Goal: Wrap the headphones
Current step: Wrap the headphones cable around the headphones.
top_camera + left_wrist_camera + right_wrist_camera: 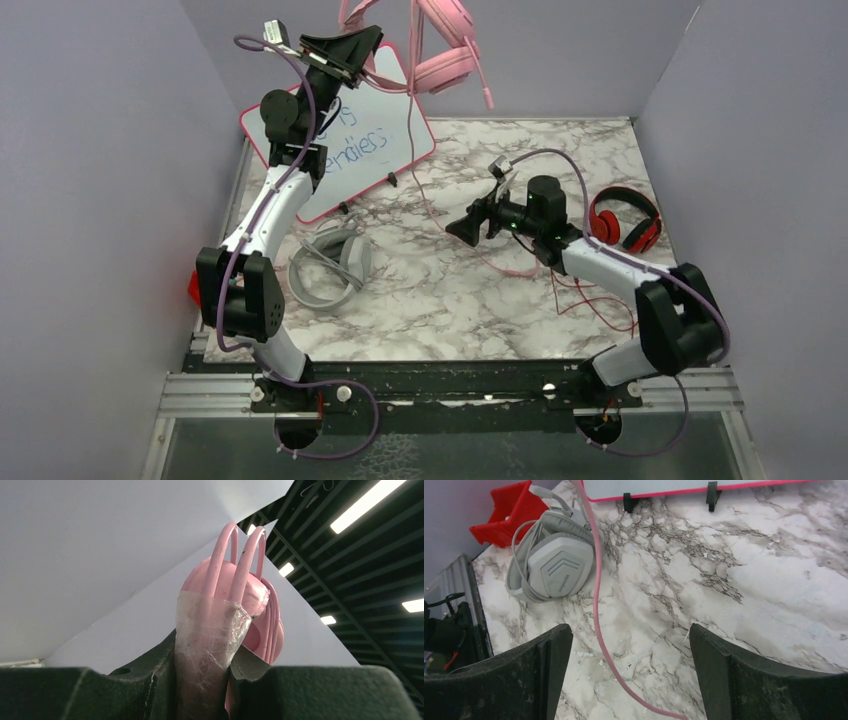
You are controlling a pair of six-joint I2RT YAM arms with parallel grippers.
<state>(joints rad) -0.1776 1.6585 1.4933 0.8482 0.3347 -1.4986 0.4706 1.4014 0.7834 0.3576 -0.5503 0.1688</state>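
My left gripper (350, 52) is raised high at the back and shut on the taped headband of the pink headphones (446, 45), whose band and cup (226, 582) rise above the left gripper (205, 655) in the left wrist view. Their pink cable (421, 190) hangs down to the marble table. My right gripper (463, 229) stands open low over the table. The pink cable (597, 610) runs loose between the right gripper's (629, 632) jaws, touching neither. The grey headphones (330, 265) lie at the left and the red-and-black headphones (625, 220) at the right.
A pink-framed whiteboard (372, 140) leans at the back left on black feet (711, 492). A red bin (509, 515) sits by the left wall beside the grey headphones (556, 567). A thin red cable (590, 300) trails near the right arm. Purple walls enclose the table (450, 310).
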